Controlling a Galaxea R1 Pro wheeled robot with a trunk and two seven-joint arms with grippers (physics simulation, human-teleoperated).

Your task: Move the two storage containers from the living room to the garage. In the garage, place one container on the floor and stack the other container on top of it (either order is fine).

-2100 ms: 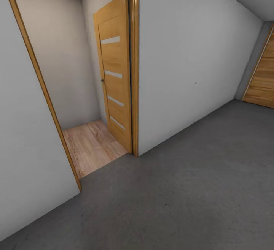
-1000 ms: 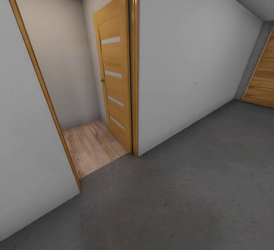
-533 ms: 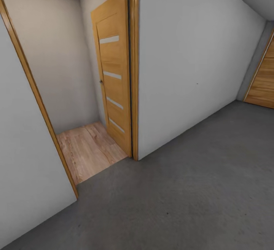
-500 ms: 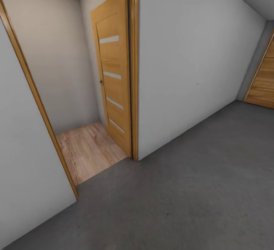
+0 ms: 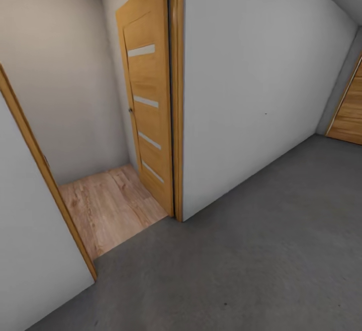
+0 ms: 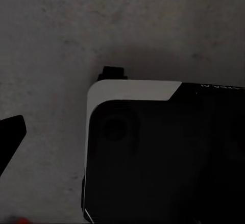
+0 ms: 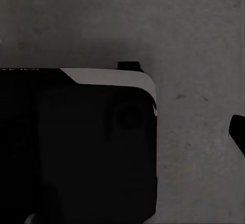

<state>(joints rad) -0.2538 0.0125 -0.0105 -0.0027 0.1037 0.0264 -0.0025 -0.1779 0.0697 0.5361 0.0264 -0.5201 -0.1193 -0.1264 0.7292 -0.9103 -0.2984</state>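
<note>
The two storage containers are out of view, and so is the living room. I stand in the garage on its dark grey concrete floor (image 5: 251, 255), facing an open doorway. In the left wrist view a single dark fingertip (image 6: 9, 134) juts in at the picture's edge over the concrete. The right wrist view shows a like fingertip (image 7: 238, 131) at its edge. Neither view shows whether the jaws are open or shut, and nothing is seen between them.
A honey-wood door (image 5: 148, 94) with frosted strips stands open inward, over light wood planks (image 5: 108, 205) beyond the threshold. The left door frame (image 5: 45, 180) and a white wall (image 5: 251, 79) flank the opening. Another wooden door (image 5: 349, 114) is far right. My black base (image 6: 163, 152) (image 7: 76, 142) is below both wrists.
The whole head picture has shifted: the doorway now looks larger and nearer and its left frame sits lower left, so the camera has moved toward the opening. Nothing in the room has moved.
</note>
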